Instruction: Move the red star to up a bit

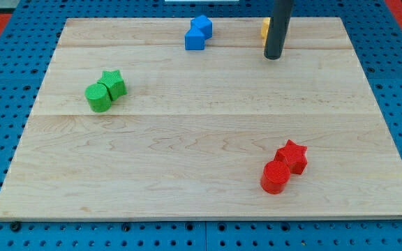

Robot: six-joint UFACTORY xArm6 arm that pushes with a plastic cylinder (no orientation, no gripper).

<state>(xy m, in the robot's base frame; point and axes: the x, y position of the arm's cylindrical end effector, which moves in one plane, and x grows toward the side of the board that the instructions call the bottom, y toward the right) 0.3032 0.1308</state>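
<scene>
The red star [293, 156] lies at the board's lower right, touching a red round block [276, 176] just below and left of it. My tip [273, 56] is near the view's top, right of centre, far above the red star. It stands just in front of a yellow block [265, 28] that the rod partly hides.
Two blue blocks [198, 33] sit together at the top centre. A green star [114, 84] and a green round block [98, 97] touch at the left. The wooden board [187, 139] rests on a blue pegboard surface.
</scene>
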